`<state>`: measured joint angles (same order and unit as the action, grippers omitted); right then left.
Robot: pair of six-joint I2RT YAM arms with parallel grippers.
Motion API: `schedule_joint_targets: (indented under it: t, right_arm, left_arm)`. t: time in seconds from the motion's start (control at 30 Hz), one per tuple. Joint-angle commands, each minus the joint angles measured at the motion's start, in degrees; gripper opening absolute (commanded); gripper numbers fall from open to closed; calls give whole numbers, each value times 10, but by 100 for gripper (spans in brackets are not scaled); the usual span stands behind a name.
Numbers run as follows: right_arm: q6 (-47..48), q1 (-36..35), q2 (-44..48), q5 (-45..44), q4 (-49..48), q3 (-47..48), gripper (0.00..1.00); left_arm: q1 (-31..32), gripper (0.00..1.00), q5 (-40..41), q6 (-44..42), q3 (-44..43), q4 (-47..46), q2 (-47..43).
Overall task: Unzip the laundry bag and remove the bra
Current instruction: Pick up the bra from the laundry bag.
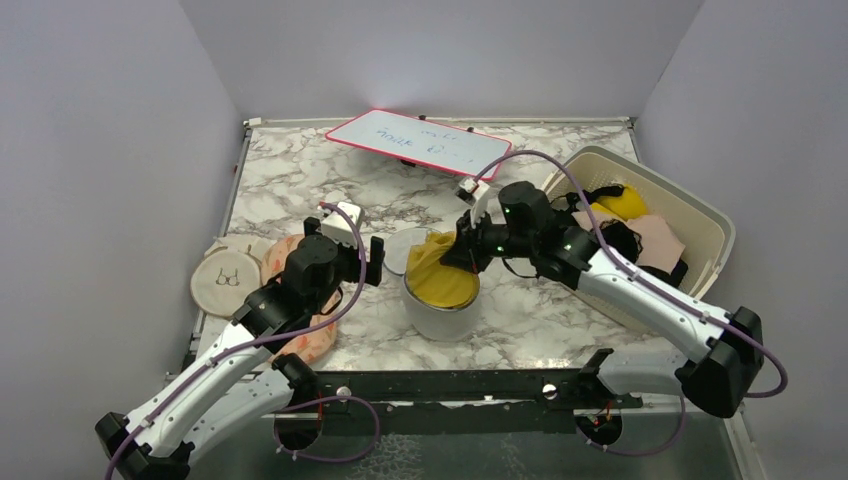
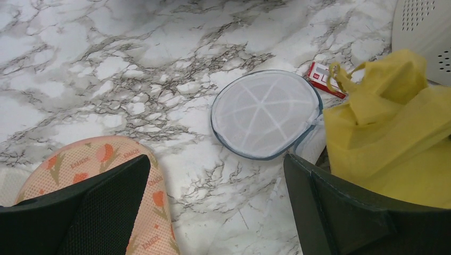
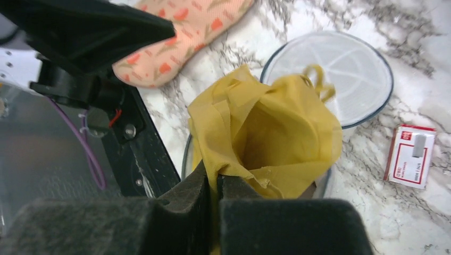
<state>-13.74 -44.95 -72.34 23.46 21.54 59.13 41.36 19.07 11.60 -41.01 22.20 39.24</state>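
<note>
On the marbled table (image 1: 300, 180), the laundry bag (image 1: 445, 320) stands unzipped near the middle, its lid flipped back. The right fingers (image 3: 181, 212) pinch the mustard bra (image 3: 276, 133), which bulges out of the bag's mouth. The left fingers (image 2: 106, 212) hang spread apart just beside the bag, empty.

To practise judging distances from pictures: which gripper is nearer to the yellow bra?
Right. The right gripper is shut on the bra, over the laundry bag; the left gripper is open beside the bag, holding nothing.
</note>
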Motion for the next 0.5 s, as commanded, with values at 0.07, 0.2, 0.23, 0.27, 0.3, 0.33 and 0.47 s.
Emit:
schedule_joint_targets:
  t: [0.07,0.2,0.23,0.27,0.3,0.33,0.47]
  right_arm:
    - [-41,-4,56,-47,13,30,1]
    - [-57,-4,71,-82,16,38,1]
    - [-59,-3,74,-87,17,44,1]
    - [-61,-4,76,-92,19,50,1]
    - [-62,-3,78,-95,22,59,1]
    - [-61,-4,78,-101,26,70,1]
    - [-46,-3,74,-155,63,132,1]
  left_arm:
    - [-13,91,-20,-5,6,-22,5]
    - [-16,91,-20,-3,7,-22,1]
    - [-16,91,-19,-2,8,-22,-2]
    - [-16,91,-17,-2,8,-23,-4]
    - [-16,91,-16,-2,9,-23,-6]
    - [-16,91,-14,-2,9,-23,-8]
    - [-19,91,-11,-2,10,-24,-10]
